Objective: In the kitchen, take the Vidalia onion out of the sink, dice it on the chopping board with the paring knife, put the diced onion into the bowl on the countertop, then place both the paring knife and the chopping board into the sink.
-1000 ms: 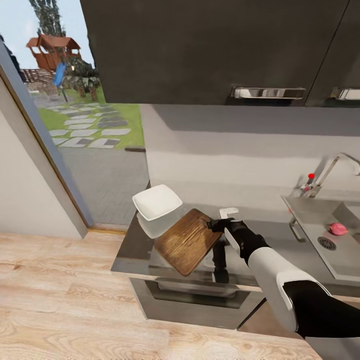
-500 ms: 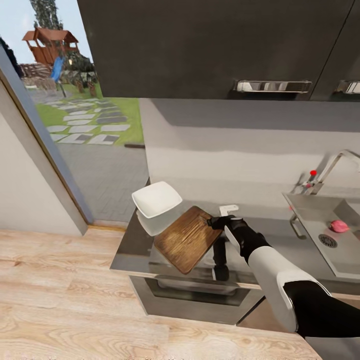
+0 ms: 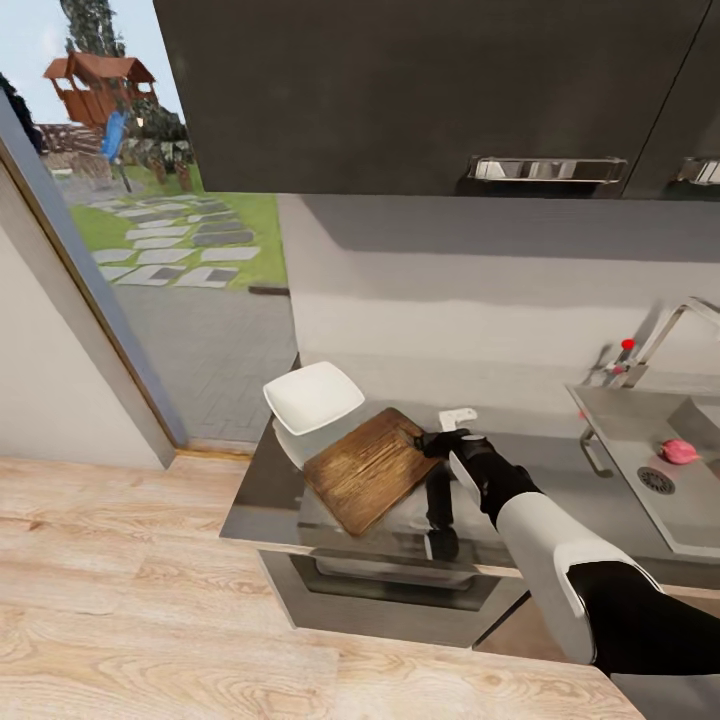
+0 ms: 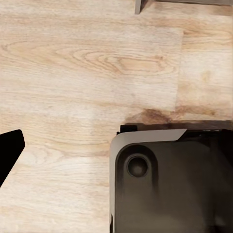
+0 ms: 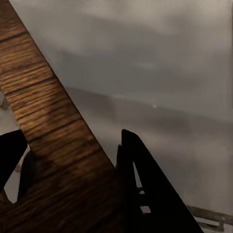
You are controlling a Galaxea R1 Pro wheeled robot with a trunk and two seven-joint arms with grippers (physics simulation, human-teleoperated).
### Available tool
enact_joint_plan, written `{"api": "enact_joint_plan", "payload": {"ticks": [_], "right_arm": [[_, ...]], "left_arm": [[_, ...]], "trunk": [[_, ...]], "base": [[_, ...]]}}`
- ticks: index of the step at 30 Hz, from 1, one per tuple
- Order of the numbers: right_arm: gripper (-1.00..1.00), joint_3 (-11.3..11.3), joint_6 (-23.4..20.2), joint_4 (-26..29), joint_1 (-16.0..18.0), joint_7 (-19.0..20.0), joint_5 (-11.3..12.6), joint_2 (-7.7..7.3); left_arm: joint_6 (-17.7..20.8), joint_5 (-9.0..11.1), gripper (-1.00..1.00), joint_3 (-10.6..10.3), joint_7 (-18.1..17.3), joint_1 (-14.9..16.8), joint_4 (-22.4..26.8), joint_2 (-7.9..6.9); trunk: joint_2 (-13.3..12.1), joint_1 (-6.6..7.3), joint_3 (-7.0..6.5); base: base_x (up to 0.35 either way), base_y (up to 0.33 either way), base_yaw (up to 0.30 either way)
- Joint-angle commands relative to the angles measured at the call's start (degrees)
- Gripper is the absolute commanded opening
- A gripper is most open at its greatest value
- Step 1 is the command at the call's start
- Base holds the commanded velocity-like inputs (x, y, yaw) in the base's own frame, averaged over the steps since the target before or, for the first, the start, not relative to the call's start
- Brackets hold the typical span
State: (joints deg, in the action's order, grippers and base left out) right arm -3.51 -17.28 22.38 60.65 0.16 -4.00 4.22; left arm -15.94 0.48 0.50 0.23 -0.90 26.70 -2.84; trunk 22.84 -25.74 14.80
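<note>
A: Listing from the left: white shallow squarish bowl (image 3: 313, 398) with rounded corners, on the long glossy grey countertop (image 3: 262, 500) near its left end. Next item?

B: Dark brown rectangular wooden chopping board (image 3: 369, 469), just right of the bowl, its far corner clear of the bowl as seen from the head. It looks tilted, one end raised off the worktop.

A: Held by?

B: Right gripper (image 3: 436, 444), black, clenched on the board's right edge; in the right wrist view the wood (image 5: 53, 145) sits between the dark fingers (image 5: 145, 184). Left gripper: one dark finger (image 4: 7, 150) over pale plank floor (image 4: 87, 63); grip state cannot be told.

A: Further right?

B: Rectangular grey steel sink (image 3: 640, 440) with chrome tap and red knob (image 3: 626, 345). Small pinkish-red Vidalia onion (image 3: 680, 451) lies in the basin beside the round drain (image 3: 655, 482), well apart from the board.

A: Handling note for the present step?

B: Judged: the board is being positioned. Lower it flat and level, clear of the bowl, before releasing, so it does not tip the bowl or slide off the near edge.
</note>
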Motion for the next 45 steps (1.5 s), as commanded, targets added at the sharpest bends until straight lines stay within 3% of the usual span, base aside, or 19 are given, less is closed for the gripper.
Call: {"api": "enact_joint_plan", "payload": {"ticks": [1, 10, 12, 16, 21, 34, 45], "right_arm": [[-1.00, -0.2, -0.4, -1.8, 0.0, 0.1, 0.0, 0.00], [-1.00, -0.2, -0.3, -1.7, 0.0, 0.0, -0.3, -0.30], [-1.00, -0.2, -0.4, -1.7, 0.0, -0.1, -0.6, -1.13], [-1.00, -0.2, -0.4, -1.7, 0.0, 0.0, -4.2, -2.72], [-1.00, -0.2, -0.3, -1.7, 0.0, 0.0, -5.8, -3.11], [-1.00, -0.2, -0.4, -1.7, 0.0, -0.1, -6.0, -3.47], [-1.00, -0.1, -0.5, -1.7, -0.1, -0.1, -5.8, -6.04]], "left_arm": [[-0.1, 0.0, 1.00, 0.1, 0.0, 0.0, 0.1, -0.01], [-0.1, 0.0, 1.00, 0.0, 0.0, 0.0, 0.1, 0.08], [-0.1, 0.0, 1.00, 0.0, 0.0, 0.0, 0.1, 0.11], [-0.1, 0.0, 1.00, 0.1, 0.0, -0.1, 0.1, 0.12], [-0.1, 0.0, 1.00, 0.1, 0.0, 0.0, 0.2, -0.01], [-0.1, 0.0, 1.00, 0.1, 0.0, 0.0, 0.1, -0.06], [-0.1, 0.0, 1.00, 0.1, 0.0, 0.0, -0.1, -0.06]], "trunk": [[0.1, -0.05, 0.11], [0.1, -0.05, 0.09], [0.1, -0.05, -0.04], [0.1, -0.05, -0.38], [0.1, -0.05, -0.82], [0.1, -0.05, -2.00], [0.1, -0.05, -2.99]], "base": [[0.000, 0.000, 0.000], [0.000, 0.000, 0.000], [0.000, 0.000, 0.000], [0.000, 0.000, 0.000], [0.000, 0.000, 0.000], [0.000, 0.000, 0.000], [0.000, 0.000, 0.000]]}}
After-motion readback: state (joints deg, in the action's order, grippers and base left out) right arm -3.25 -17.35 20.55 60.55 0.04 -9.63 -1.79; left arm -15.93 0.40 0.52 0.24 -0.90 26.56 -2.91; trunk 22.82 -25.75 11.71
